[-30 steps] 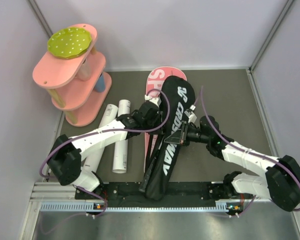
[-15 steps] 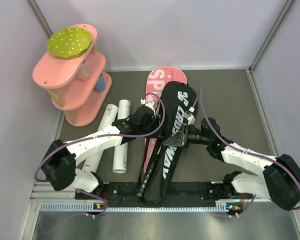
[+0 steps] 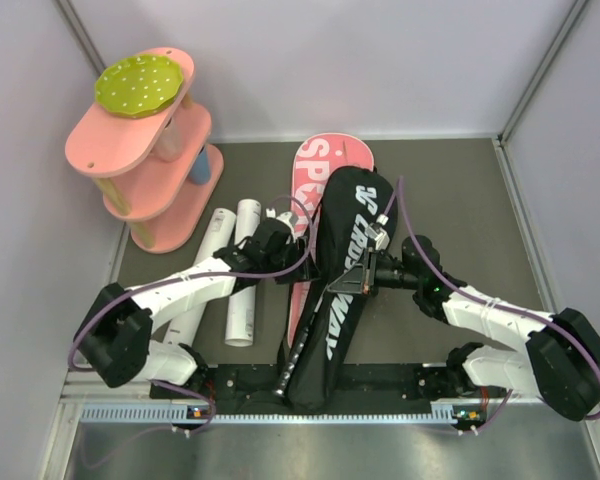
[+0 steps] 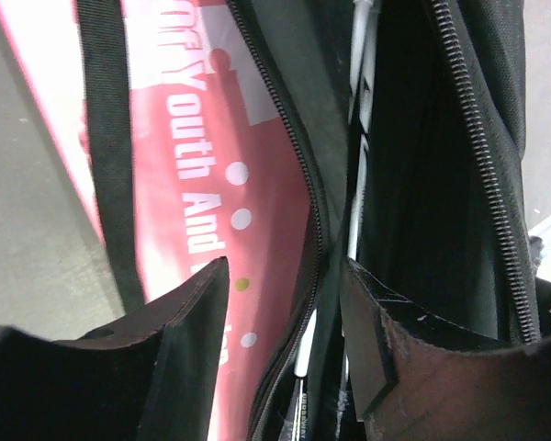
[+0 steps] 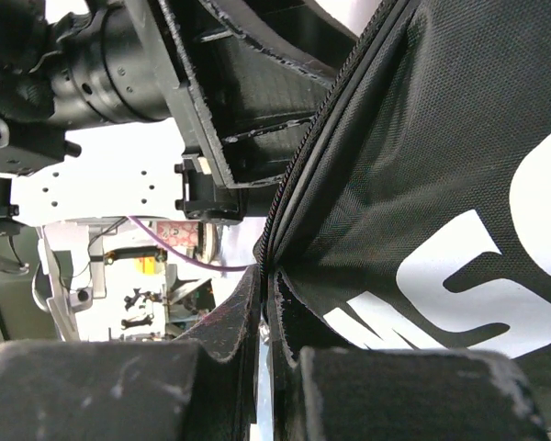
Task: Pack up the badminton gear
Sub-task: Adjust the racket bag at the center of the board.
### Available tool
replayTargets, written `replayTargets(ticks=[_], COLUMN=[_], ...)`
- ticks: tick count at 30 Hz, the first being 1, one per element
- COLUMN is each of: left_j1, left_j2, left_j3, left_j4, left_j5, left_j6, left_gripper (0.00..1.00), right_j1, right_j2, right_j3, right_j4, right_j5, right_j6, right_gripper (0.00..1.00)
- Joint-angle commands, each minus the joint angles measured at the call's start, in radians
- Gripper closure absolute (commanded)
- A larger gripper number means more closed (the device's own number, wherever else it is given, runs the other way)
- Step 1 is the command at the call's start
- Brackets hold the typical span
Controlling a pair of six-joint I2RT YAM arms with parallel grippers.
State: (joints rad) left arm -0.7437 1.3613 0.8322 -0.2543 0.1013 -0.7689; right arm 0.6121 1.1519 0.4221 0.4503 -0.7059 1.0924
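The racket-shaped fabric bag [image 3: 325,335] is black and lies on a separate pink one in the middle of the table with its round head toward 12 o'clock. Its zipper is open, and thin white racket shafts [image 4: 354,230] are seen inside. The right gripper [image 5: 264,285], at 3 o'clock of the bag, pinches the edge of the black flap. The left gripper [image 4: 285,276], at 9 o'clock, stands spread at the opening and holds nothing. Two long white tubes [image 3: 242,290] lie further toward 9 o'clock.
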Motion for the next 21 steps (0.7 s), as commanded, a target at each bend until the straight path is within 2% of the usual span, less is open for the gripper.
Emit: replayTargets(ticks=[1,6,7,8,9,10,12,13,14,16,17,19,21], left_j1=[0.029,0.03,0.029,0.03,0.029,0.029,0.015,0.009,-0.002,-0.014,-0.048,-0.078,-0.088], left_j2=[0.063,0.147,0.142,0.134,0.124,0.087,0.006,-0.023,-0.048,-0.094,-0.096,-0.076,-0.032], left_j3=[-0.021,0.005,0.001,0.004,0.01,0.022,0.063,0.08,0.12,0.194,0.293,0.37,0.378], left_j4=[0.199,0.318,0.354,0.352,0.333,0.26,0.184,0.159,0.12,0.025,-0.09,-0.151,-0.134], left_j5=[0.225,0.368,0.379,0.371,0.353,0.281,0.215,0.192,0.183,0.175,0.158,0.159,0.211], left_j6=[-0.023,-0.047,-0.044,-0.04,-0.017,0.006,0.098,0.132,0.181,0.2,0.219,0.218,0.163], left_gripper=[0.46,0.62,0.78,0.88,0.97,1.0,1.0,1.0,1.0,1.0,1.0,1.0,1.0], right_j1=[-0.005,-0.005,-0.006,-0.005,-0.008,-0.009,-0.017,-0.024,-0.026,-0.026,-0.026,-0.026,-0.02], right_j2=[-0.021,-0.021,-0.027,-0.03,-0.035,-0.043,-0.078,-0.093,-0.119,-0.144,-0.164,-0.178,-0.195], right_j3=[0.024,0.03,0.029,0.029,0.029,0.036,0.082,0.111,0.147,0.23,0.248,0.302,0.32], right_j4=[0.102,0.096,0.087,0.077,0.067,-0.002,-0.118,-0.324,-0.434,-0.618,-0.715,-0.777,-0.783], right_j5=[-0.027,-0.029,-0.029,-0.024,-0.02,-0.017,0.015,0.066,0.109,0.217,0.236,0.224,0.185], right_j6=[-0.014,-0.017,-0.019,-0.028,-0.037,-0.055,-0.171,-0.236,-0.394,-0.511,-0.578,-0.598,-0.562], right_gripper=[1.0,1.0,1.0,1.0,1.0,1.0,1.0,1.0,1.0,1.0,1.0,1.0,1.0])
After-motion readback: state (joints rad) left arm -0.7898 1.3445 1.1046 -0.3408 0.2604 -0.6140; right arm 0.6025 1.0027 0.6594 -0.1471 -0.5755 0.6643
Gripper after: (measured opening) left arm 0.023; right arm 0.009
